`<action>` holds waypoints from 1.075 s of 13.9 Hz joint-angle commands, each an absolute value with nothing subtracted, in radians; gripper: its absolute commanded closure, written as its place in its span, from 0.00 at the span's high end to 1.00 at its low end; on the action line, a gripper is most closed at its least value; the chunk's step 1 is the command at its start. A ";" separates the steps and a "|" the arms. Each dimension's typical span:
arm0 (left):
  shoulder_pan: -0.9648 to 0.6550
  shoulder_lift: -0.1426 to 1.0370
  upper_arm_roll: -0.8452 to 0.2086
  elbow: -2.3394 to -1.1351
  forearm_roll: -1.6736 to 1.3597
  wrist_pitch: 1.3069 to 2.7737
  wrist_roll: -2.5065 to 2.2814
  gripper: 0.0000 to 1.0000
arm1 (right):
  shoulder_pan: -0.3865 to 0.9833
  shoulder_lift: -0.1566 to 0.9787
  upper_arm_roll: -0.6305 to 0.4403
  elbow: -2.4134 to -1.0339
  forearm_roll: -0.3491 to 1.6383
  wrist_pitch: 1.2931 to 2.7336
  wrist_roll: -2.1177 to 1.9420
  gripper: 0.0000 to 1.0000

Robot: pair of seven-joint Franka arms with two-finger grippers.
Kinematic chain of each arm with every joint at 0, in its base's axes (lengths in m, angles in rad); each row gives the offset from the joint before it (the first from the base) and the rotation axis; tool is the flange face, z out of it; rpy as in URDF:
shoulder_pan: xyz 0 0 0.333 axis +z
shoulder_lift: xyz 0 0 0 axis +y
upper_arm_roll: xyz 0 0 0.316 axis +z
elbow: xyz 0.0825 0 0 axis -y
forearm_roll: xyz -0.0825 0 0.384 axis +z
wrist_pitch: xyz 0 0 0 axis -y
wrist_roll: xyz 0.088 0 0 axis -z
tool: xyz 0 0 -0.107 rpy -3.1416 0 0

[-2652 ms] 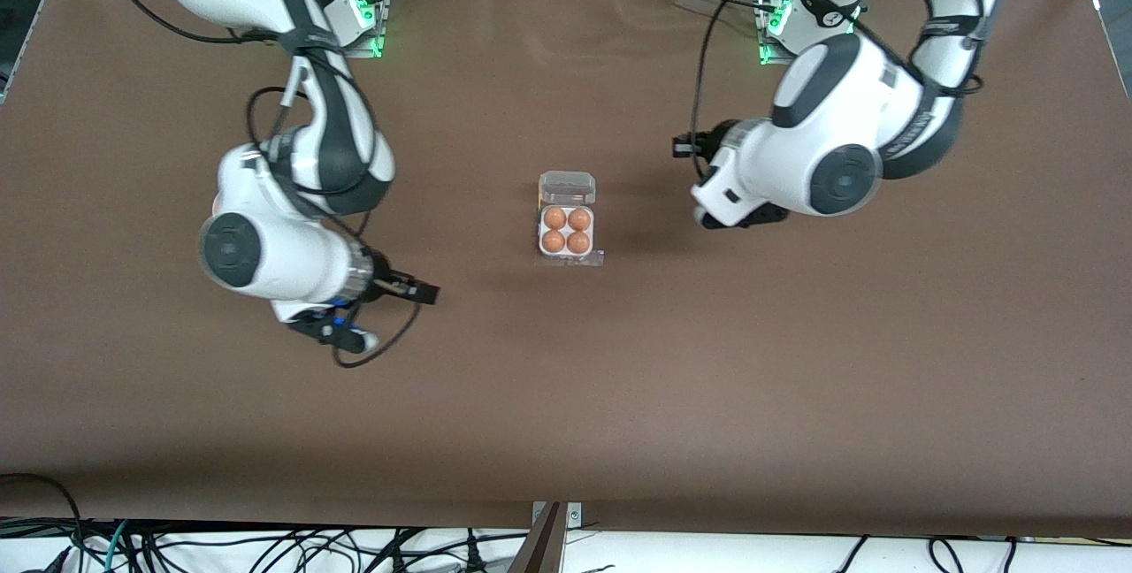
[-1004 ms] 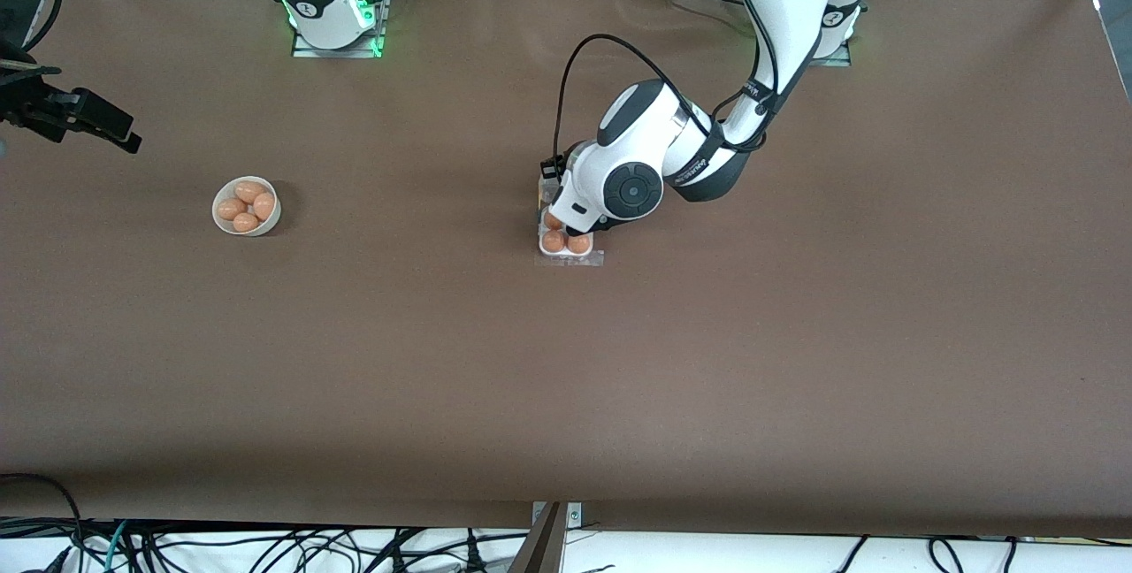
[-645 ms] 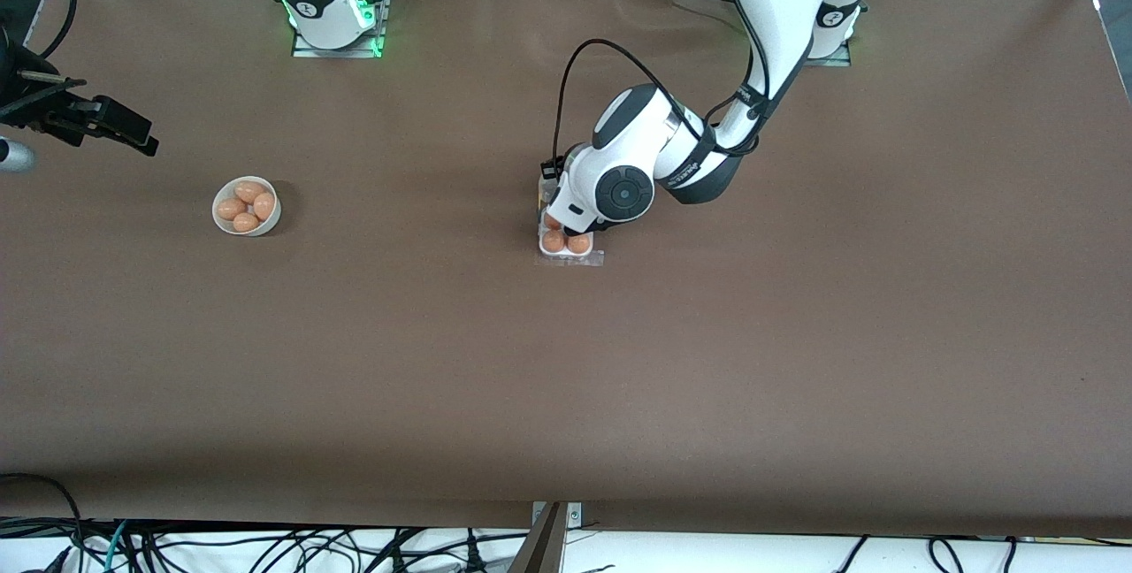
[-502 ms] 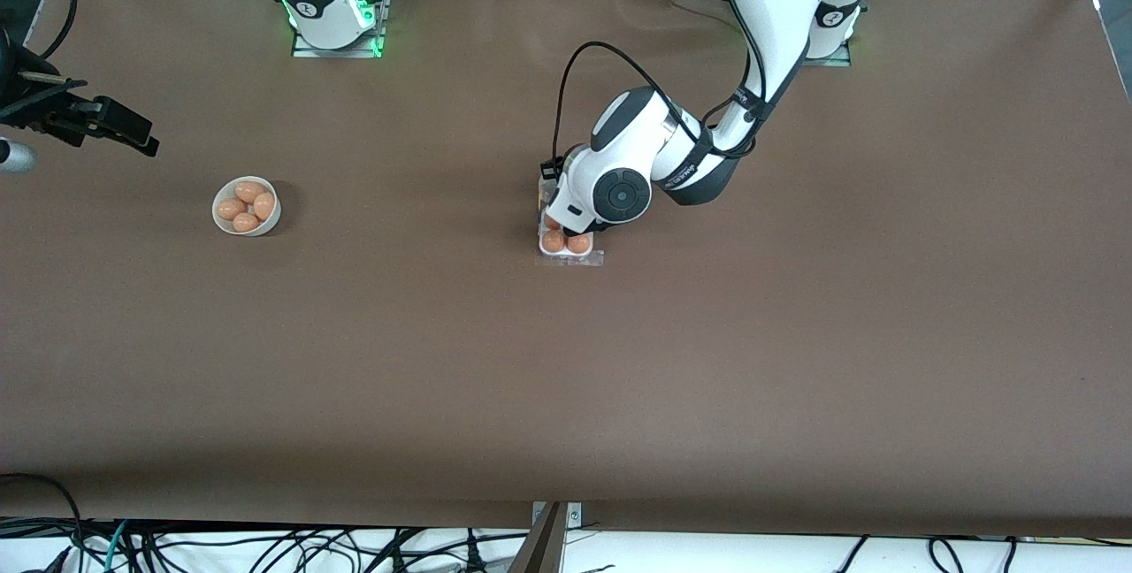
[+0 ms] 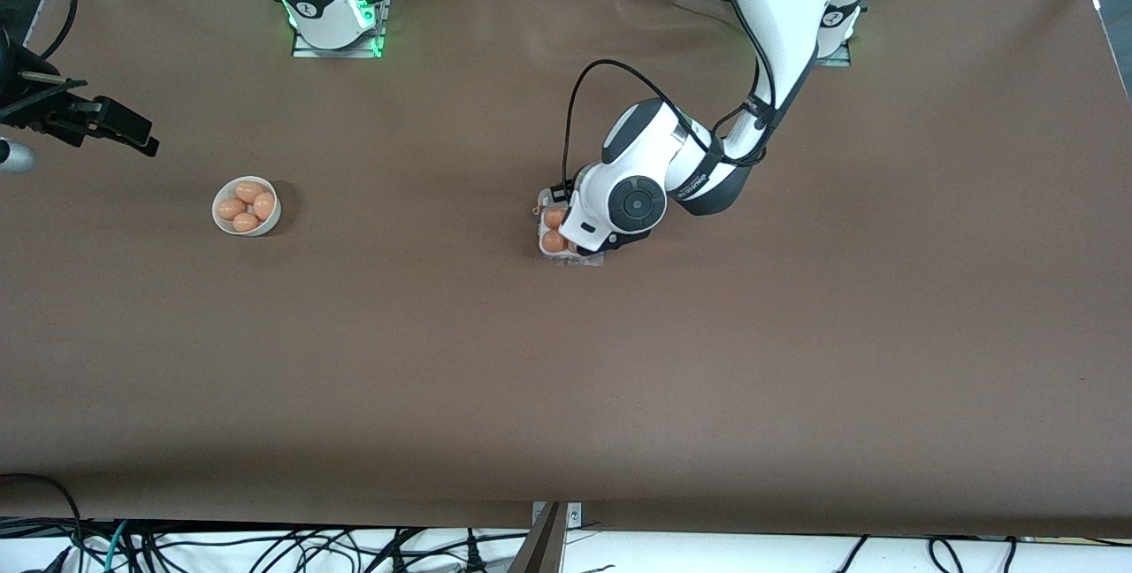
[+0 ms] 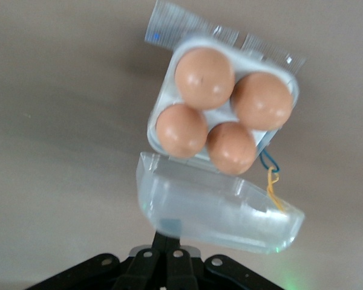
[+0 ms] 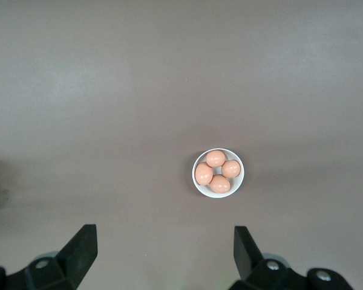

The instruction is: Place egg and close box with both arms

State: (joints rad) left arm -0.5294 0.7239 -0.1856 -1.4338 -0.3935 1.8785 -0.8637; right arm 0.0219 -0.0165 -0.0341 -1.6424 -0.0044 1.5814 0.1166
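The box (image 5: 550,232) is a white four-cell tray (image 6: 221,115) with an egg (image 6: 204,77) in every cell, in the middle of the table. Its clear hinged lid (image 6: 218,211) is lifted and stands tilted beside the eggs. My left gripper (image 6: 169,238) is shut, and its fingertips touch the lid's outer face. In the front view the left wrist (image 5: 632,202) covers that gripper and part of the box. My right gripper (image 5: 133,135) is open and empty, held high over the right arm's end of the table; it also shows in the right wrist view (image 7: 163,238).
A round white bowl (image 5: 217,212) with several eggs sits toward the right arm's end; it also shows in the right wrist view (image 7: 195,176). A yellow and a blue band (image 6: 271,175) lie by the tray's corner. The left arm's black cable (image 5: 579,104) loops above the box.
The left wrist has moved toward the front camera over the box, now covering more of the tray. The right arm, which had drawn away to its end of the table, is still.
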 commanded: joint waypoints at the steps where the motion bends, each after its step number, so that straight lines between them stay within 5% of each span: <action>1: -0.531 0.729 -0.169 -1.393 -0.371 1.878 -0.876 0.03 | 0.012 -0.026 -0.025 -1.647 0.008 1.578 0.124 1.00; 3: -0.531 0.721 -0.128 -1.390 -0.361 1.868 -0.876 0.23 | 0.012 -0.026 -0.026 -1.647 0.008 1.578 0.124 1.00; 4: -0.531 0.715 -0.100 -1.388 -0.318 1.864 -0.874 0.46 | 0.012 -0.026 -0.026 -1.647 0.008 1.578 0.124 1.00; 6: -0.514 0.700 -0.072 -1.387 -0.173 1.821 -0.865 0.75 | 0.012 -0.026 -0.025 -1.647 0.009 1.578 0.124 1.00; 13: -0.348 0.672 -0.068 -1.273 0.101 1.689 -0.609 0.86 | 0.012 -0.026 -0.026 -1.647 0.009 1.578 0.124 1.00; 15: -0.153 0.632 -0.195 -1.275 0.086 1.698 -0.562 0.87 | 0.012 -0.026 -0.026 -1.647 0.009 1.578 0.124 1.00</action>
State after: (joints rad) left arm -0.3016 0.6707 -0.0810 -1.2761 0.0721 1.7119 -0.6313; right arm 0.0217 -0.0165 -0.0341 -1.6424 -0.0044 1.5814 0.1167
